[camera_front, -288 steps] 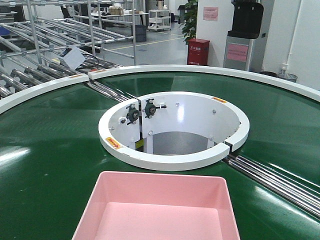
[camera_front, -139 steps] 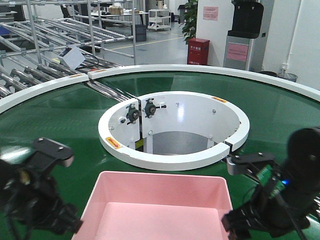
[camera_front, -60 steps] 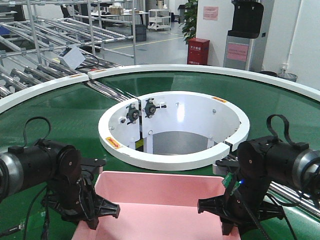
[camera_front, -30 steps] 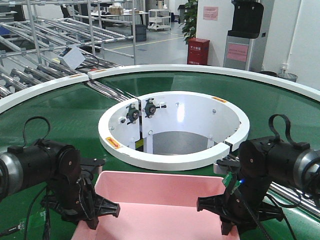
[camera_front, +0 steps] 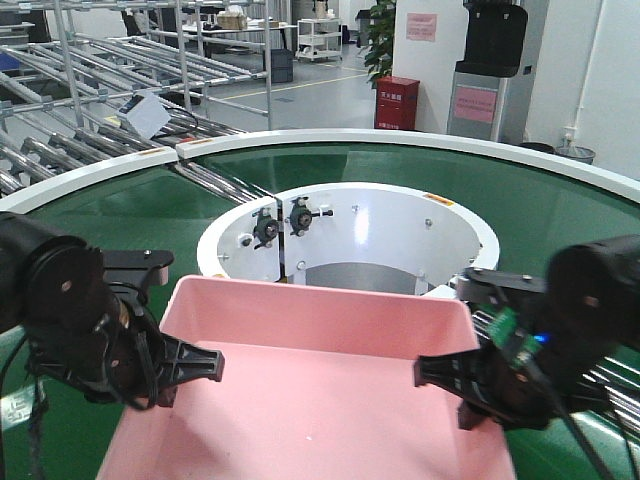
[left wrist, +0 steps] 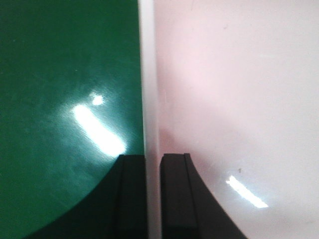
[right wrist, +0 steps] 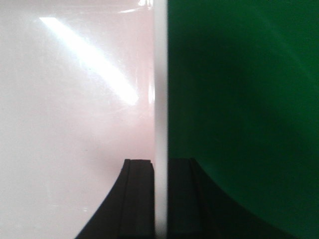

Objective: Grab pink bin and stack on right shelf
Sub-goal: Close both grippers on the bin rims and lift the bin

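The bin (camera_front: 310,400) is filling the lower middle of the front view, sitting between the two arms and above the green belt (camera_front: 90,230). It is looking like a light, empty tub. The plastic is thin, smooth and glossy, so it is probably slippery, and the long walls are likely flexing a little when carried from two points. The side walls just under the rim are the sensible places for taking hold. One grip on each side, level with the other, is keeping it from twisting or tipping.

It is being held that way. In the left wrist view, the left gripper (left wrist: 153,199) is clamping the pale wall. Its dark fingers (left wrist: 174,199) are standing one outside and one inside, with only the wall's thickness between them. The right gripper (right wrist: 160,199) is pinching the opposite wall in the same manner, its fingers (right wrist: 137,199) pressing on both faces. Such narrow pads on slick plastic are calling for a slow, level carry.

Whether the bin's floor is touching the belt cannot be told. Past the bin's far wall, the white ring (camera_front: 350,200) is showing at mid-frame, and the pipe racks (camera_front: 120,60) are standing at the upper left. No shelf is showing on the right in any view.
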